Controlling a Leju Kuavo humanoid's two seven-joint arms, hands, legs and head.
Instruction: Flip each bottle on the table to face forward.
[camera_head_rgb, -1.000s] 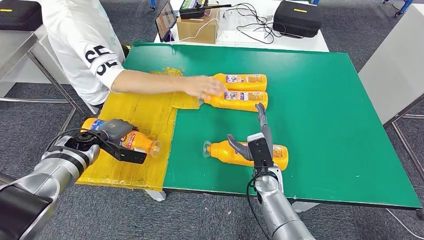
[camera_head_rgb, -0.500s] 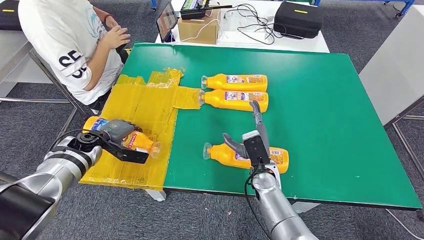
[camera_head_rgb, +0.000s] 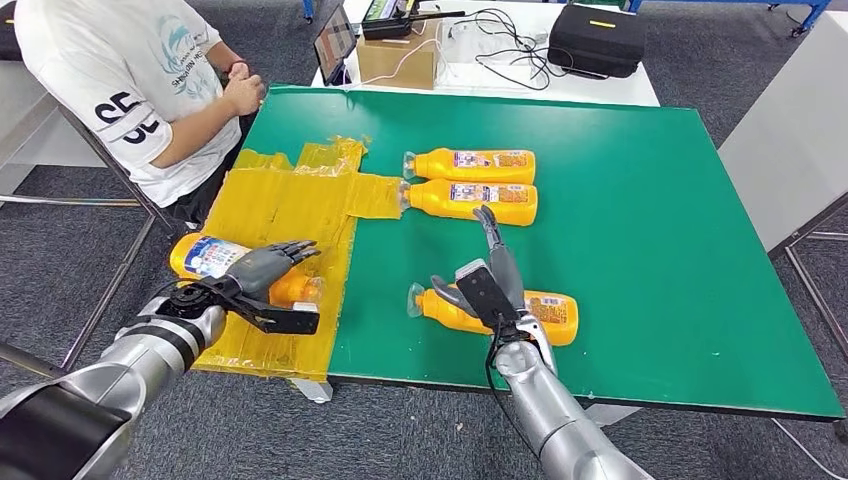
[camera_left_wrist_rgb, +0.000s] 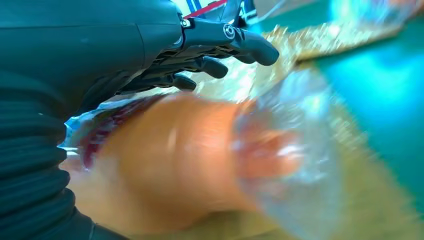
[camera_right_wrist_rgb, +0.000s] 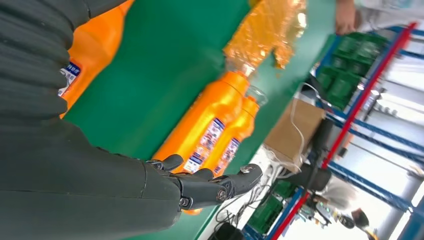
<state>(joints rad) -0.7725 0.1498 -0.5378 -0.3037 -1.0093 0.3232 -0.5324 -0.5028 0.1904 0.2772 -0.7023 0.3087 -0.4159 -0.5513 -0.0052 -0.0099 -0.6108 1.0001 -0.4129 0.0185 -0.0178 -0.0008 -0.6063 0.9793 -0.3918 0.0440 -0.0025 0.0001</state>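
The green table (camera_head_rgb: 650, 250) carries a patch of yellow tape (camera_head_rgb: 290, 215) over its near-left corner and left edge. Two orange bottles lie side by side near the middle, toward the far edge: the far bottle (camera_head_rgb: 478, 160) and the second bottle (camera_head_rgb: 480, 200) just beside it, both with labels up and caps pointing to the left edge. A third bottle (camera_head_rgb: 535, 315) lies by the near edge, under the right hand (camera_head_rgb: 487, 285), which hovers above it with fingers spread and holds nothing. A fourth bottle (camera_head_rgb: 215, 262) lies on the tape at the near-left corner; the left hand (camera_head_rgb: 262, 278) rests over it with fingers stretched out along its top, not wrapped round it. A person (camera_head_rgb: 130, 90) sits off the far-left corner, hands drawn back.

The step in hand looks like the end of the turning of the fourth bottle. Next, the left hand would need to draw clear of it.
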